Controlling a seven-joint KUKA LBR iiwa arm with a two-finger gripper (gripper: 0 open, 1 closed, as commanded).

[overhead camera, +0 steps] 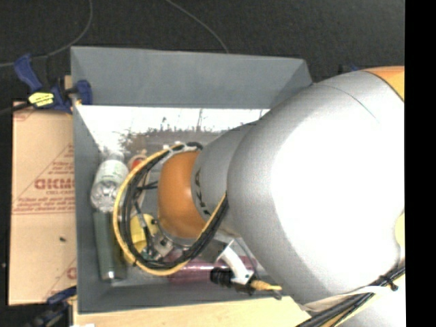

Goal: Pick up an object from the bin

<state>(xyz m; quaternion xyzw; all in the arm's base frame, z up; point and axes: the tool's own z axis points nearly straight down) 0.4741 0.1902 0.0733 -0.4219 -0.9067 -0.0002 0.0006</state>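
Observation:
My gripper [158, 245] is low in the left half of the bin, mostly hidden under the arm's orange cover and cable loops. A yellow thing [138, 233] lies right beside it on its left. Further left a clear plastic bottle [107, 182] lies near the bin's left wall. Below the bottle, a dark grey-green stick-shaped thing [105, 249] runs along that wall. A pink-purple flat thing [196, 269] lies just below the gripper near the front wall.
A white piece [234, 260] and a black tool with an orange tip [240, 281] lie at the front, right of the gripper. A small red thing [138, 161] shows near the back. The arm covers the bin's right half.

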